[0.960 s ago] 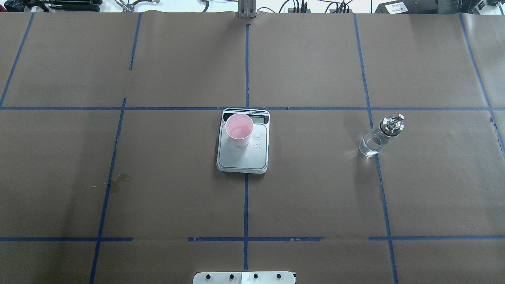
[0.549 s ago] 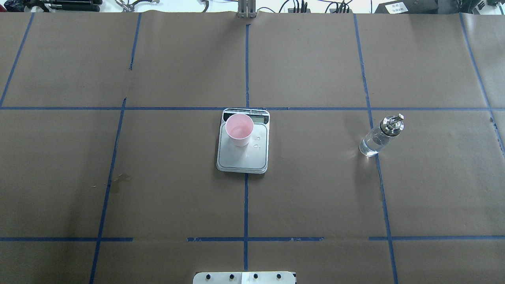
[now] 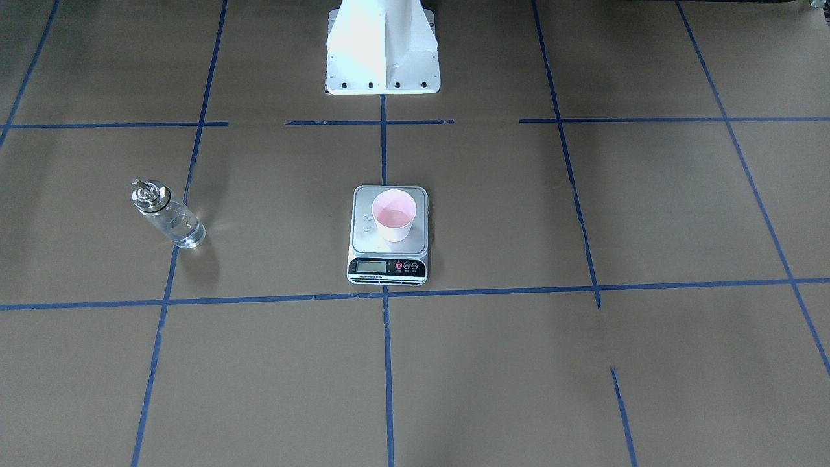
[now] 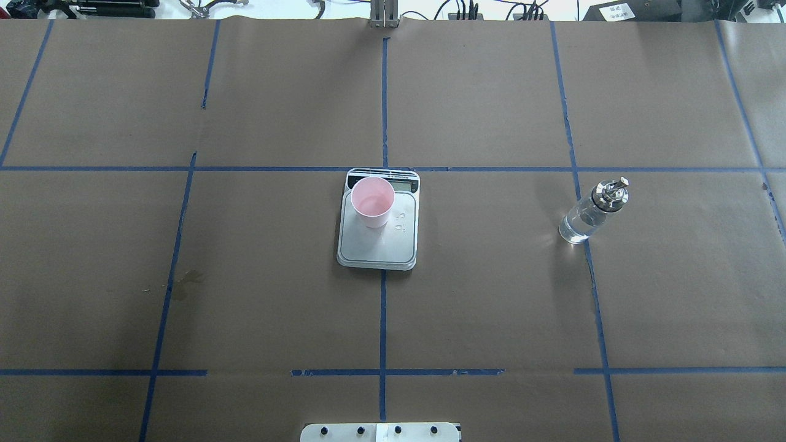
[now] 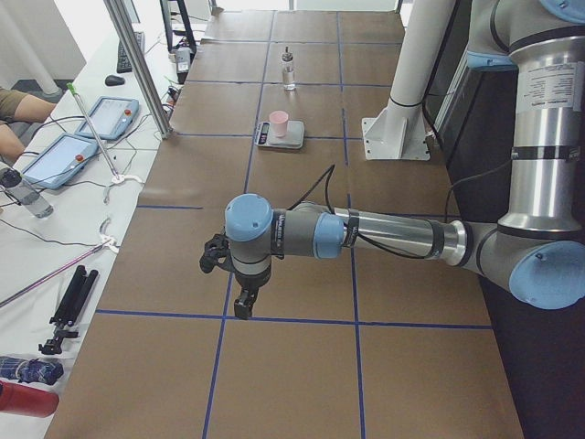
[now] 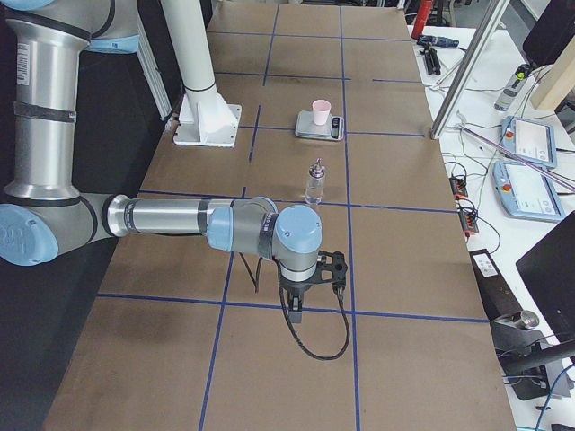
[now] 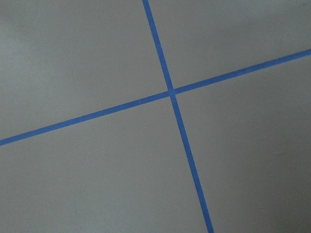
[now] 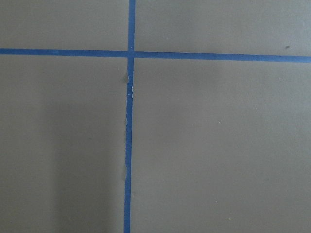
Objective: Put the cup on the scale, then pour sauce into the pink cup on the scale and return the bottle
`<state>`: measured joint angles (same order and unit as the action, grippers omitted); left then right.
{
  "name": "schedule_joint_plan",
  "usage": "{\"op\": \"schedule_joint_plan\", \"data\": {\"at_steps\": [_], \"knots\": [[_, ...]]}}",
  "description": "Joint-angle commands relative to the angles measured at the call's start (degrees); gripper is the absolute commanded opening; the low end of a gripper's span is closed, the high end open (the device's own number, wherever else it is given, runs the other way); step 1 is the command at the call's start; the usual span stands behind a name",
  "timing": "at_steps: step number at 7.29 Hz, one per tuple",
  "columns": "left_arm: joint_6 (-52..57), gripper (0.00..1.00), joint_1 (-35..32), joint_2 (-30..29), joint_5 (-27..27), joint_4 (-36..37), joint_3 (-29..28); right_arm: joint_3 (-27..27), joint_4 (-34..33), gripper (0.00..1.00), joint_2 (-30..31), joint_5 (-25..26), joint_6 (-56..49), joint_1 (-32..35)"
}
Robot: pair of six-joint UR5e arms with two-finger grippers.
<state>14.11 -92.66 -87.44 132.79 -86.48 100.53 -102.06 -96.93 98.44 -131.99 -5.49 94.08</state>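
The pink cup (image 4: 373, 199) stands upright on the far left part of the silver-grey scale (image 4: 376, 248), near its display strip (image 3: 387, 266). A few clear drops (image 4: 400, 221) lie on the platform beside the cup. The clear glass bottle (image 4: 589, 212) with a silver pourer stands upright on the table to the right, holding clear sauce low in it. Both arms are far out at the table's ends. The left gripper (image 5: 242, 306) shows only in the exterior left view and the right gripper (image 6: 298, 314) only in the exterior right view, so I cannot tell whether they are open or shut. Both wrist views show only brown paper and blue tape.
Brown paper with a blue tape grid covers the table. The white robot pedestal (image 3: 382, 52) stands at the robot's side of the table. A small stain (image 4: 187, 282) marks the paper at the left. Tablets and cables (image 5: 91, 128) lie off the far table edge.
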Motion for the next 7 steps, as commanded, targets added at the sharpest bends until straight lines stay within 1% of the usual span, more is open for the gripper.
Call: {"op": "schedule_joint_plan", "data": {"at_steps": [1,2,3,7], "knots": [[-0.8,1.0,0.1,0.1,-0.1,0.0,0.6,-0.2,4.8,1.0,-0.3,0.0,8.4,-4.8],[-0.8,1.0,0.1,0.2,-0.2,0.0,0.8,0.0,9.1,1.0,-0.3,-1.1,10.9,-5.0],[-0.8,1.0,0.1,0.2,-0.2,0.0,0.6,0.1,11.6,1.0,-0.2,-2.6,10.8,-5.0],[-0.8,1.0,0.1,0.2,-0.2,-0.1,0.2,0.1,11.8,1.0,0.2,-2.8,10.4,-5.0]]}}
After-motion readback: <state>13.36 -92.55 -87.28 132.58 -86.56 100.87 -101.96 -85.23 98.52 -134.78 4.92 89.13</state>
